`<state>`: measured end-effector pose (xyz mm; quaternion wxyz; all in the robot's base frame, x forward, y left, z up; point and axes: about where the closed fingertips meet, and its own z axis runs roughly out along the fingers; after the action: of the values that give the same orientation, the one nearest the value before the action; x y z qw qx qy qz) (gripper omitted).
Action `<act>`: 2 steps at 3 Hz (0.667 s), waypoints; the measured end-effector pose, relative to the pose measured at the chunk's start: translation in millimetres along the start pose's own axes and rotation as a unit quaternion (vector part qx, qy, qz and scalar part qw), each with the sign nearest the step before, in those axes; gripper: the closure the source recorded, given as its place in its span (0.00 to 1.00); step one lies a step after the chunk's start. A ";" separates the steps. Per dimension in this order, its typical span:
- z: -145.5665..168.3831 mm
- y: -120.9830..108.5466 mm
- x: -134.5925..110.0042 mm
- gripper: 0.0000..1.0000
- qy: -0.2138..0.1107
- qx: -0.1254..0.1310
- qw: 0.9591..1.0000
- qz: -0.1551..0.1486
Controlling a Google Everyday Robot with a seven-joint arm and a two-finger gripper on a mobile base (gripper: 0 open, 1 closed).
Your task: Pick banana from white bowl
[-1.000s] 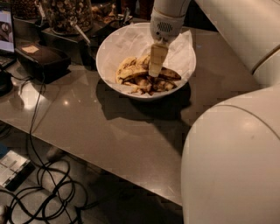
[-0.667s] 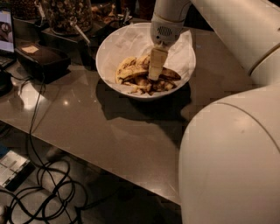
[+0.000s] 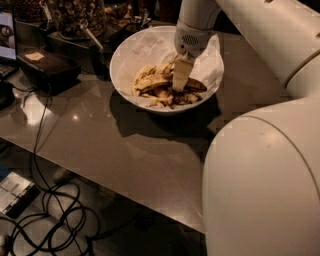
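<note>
The white bowl [image 3: 121, 56] stands on the grey table [image 3: 125, 150] at the back middle, lined with crumpled white paper [image 3: 150, 42]. Brown-spotted yellow bananas lie in it; the longest curved banana [image 3: 149, 80] lies on the left side, with shorter pieces and peel scraps [image 3: 170, 97] beside it. My gripper [image 3: 180, 82] points straight down into the bowl, right of the banana's middle, low among the fruit. Its tip is partly hidden by the pieces.
Glass jars of snacks [image 3: 75, 15] stand behind the bowl at the left. A black box [image 3: 47, 70] and a lit screen [image 3: 6, 30] sit at the far left. Cables [image 3: 50, 210] lie on the floor under the table's front edge. My white arm and body [image 3: 265, 185] fill the right side.
My gripper has dipped slightly lower into the bowl. The bananas and the bowl have not moved.
</note>
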<state>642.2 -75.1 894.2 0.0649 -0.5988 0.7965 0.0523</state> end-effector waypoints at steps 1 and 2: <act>0.8 -0.5 1.1 0.83 -0.001 -0.002 1.000 0.002; -1.7 1.8 2.0 1.00 -0.017 -0.008 1.000 -0.003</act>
<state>639.8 -76.7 895.5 0.0740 -0.6008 0.7930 0.0689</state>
